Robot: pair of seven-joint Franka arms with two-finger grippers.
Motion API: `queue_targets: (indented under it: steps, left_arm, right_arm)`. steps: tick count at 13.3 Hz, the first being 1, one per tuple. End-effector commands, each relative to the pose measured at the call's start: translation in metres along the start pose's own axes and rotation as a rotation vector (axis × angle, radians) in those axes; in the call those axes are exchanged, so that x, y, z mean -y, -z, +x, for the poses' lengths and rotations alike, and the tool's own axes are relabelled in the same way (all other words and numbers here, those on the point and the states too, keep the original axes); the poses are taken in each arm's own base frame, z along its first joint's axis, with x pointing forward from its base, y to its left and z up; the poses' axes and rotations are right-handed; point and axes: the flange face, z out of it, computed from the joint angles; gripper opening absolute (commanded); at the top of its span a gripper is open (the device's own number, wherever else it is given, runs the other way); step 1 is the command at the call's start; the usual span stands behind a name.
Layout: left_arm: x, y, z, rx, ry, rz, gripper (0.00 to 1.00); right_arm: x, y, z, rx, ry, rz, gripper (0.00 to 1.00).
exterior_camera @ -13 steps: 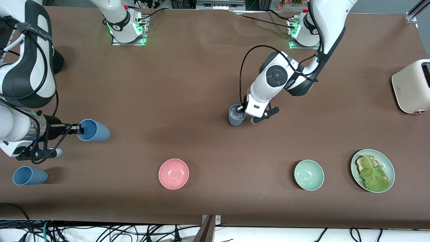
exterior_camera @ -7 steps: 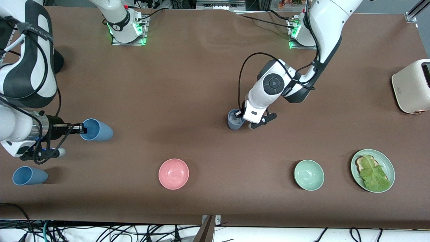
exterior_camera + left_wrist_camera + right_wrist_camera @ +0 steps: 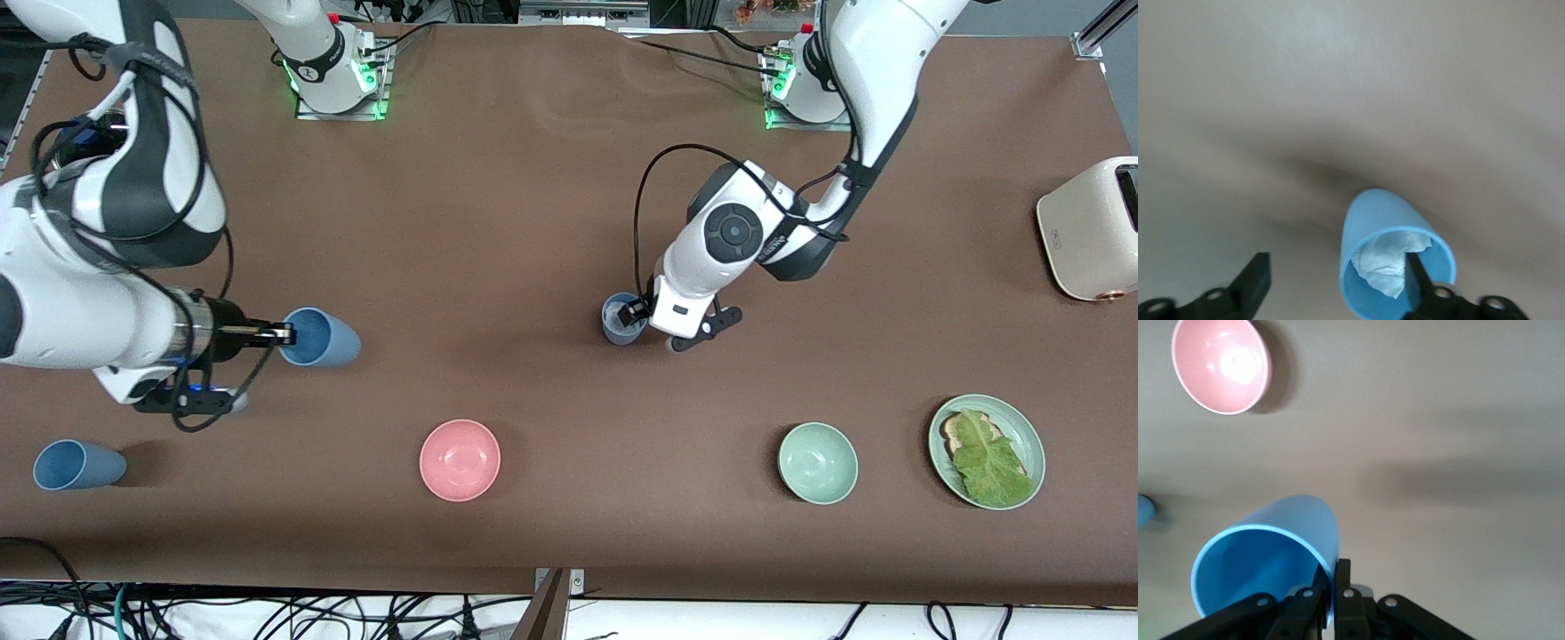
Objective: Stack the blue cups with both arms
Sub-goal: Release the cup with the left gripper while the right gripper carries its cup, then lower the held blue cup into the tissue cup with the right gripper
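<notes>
A grey-blue cup (image 3: pixel 620 322) stands upright on the table near the middle, with crumpled white paper inside it (image 3: pixel 1388 263). My left gripper (image 3: pixel 635 312) is at its rim and open (image 3: pixel 1338 293): one finger is inside the cup, the other well outside it. My right gripper (image 3: pixel 283 335) is shut on the rim of a sky blue cup (image 3: pixel 322 338), which it holds tilted on its side over the table toward the right arm's end (image 3: pixel 1271 550). Another blue cup (image 3: pixel 76 465) lies on its side near the table's corner at that end.
A pink bowl (image 3: pixel 460 460) and a pale green bowl (image 3: pixel 817 462) sit nearer the front camera. A green plate (image 3: pixel 1037 455) with toast and lettuce and a cream toaster (image 3: pixel 1089 231) are at the left arm's end.
My left gripper has opened and let go of the grey-blue cup's rim. My right arm has carried the sky blue cup toward the middle of the table.
</notes>
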Motion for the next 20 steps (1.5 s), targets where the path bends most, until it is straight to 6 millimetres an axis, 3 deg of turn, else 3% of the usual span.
queue_targets:
  steps: [1,4,10,13,16,20]
  left_arm:
    - [0.013,0.08,0.052,-0.013,0.021,0.054,1.0]
    - [0.072,0.114,0.105,0.017,-0.009,0.094,1.0]
    - [0.184,0.133,0.195,0.068,-0.153,0.093,1.0]
    - [0.233,0.141,0.226,0.076,-0.217,0.076,1.0]
    - [0.274,0.146,0.248,0.072,-0.296,0.104,1.0]
    - [0.284,0.147,0.253,0.073,-0.326,0.104,1.0]
  right_arm:
    - [0.068,0.004,-0.017,-0.051,-0.128,0.021,0.0]
    - [0.14,-0.011,-0.039,-0.079,-0.227,0.053,0.0]
    - [0.253,-0.026,-0.093,-0.158,-0.337,0.136,0.0]
    - [0.315,-0.059,-0.117,-0.214,-0.409,0.209,0.0]
    - [0.35,-0.098,-0.135,-0.259,-0.426,0.173,0.0]
    - [0.368,-0.13,-0.145,-0.259,-0.412,0.157,0.0]
